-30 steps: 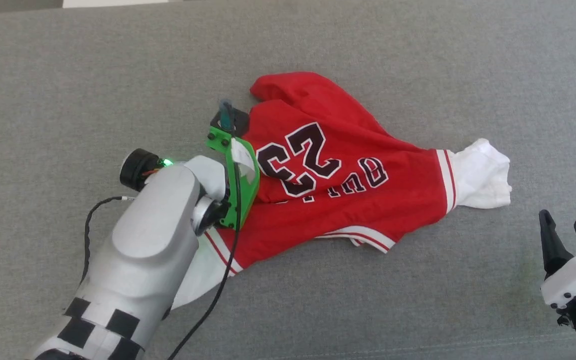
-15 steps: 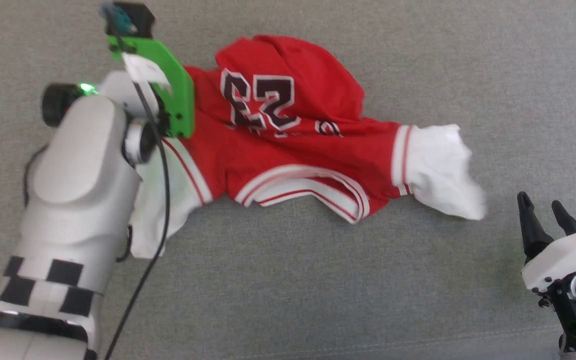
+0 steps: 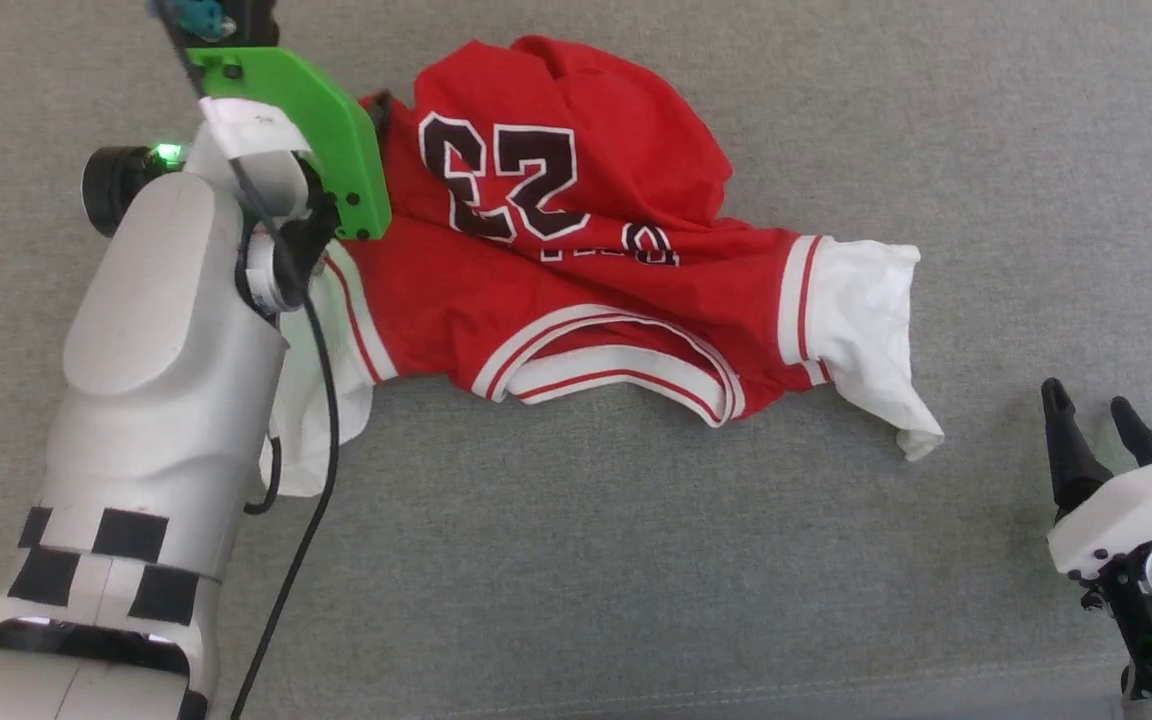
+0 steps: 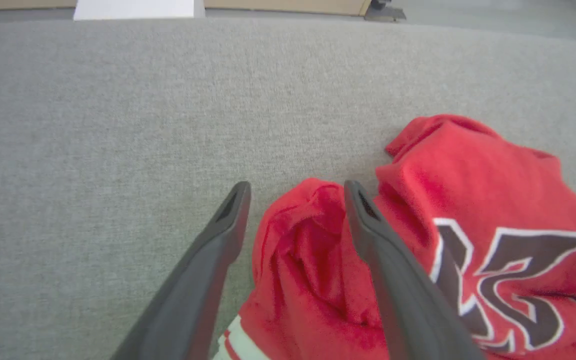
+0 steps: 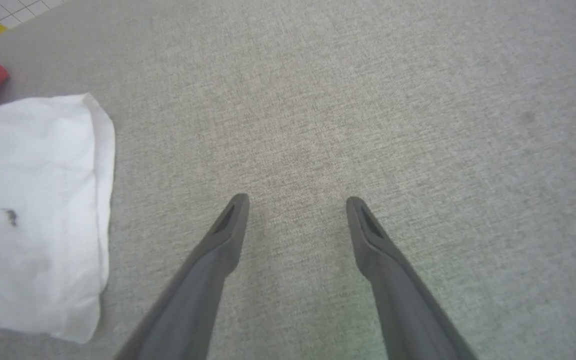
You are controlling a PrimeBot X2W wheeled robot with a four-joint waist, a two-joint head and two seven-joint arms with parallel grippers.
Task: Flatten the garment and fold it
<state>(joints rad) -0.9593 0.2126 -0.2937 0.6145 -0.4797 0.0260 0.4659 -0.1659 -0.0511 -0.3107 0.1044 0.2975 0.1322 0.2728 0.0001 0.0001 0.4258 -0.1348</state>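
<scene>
Left wrist view showed you the left gripper (image 4: 296, 185) with fingers spread, a bunch of the red jersey T-shirt with white sleeves (image 4: 468, 190) lying between them on the grey fabric surface (image 4: 118, 100).

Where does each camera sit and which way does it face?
Head view: on the head, looking down at the shirt on the grey surface; left forearm and right gripper show.
Left wrist view: on the left wrist, looking along the open left gripper at red shirt folds.
Right wrist view: on the right wrist, looking along that open gripper at bare surface.
Shared: head and right wrist views show the white sleeve.
</scene>
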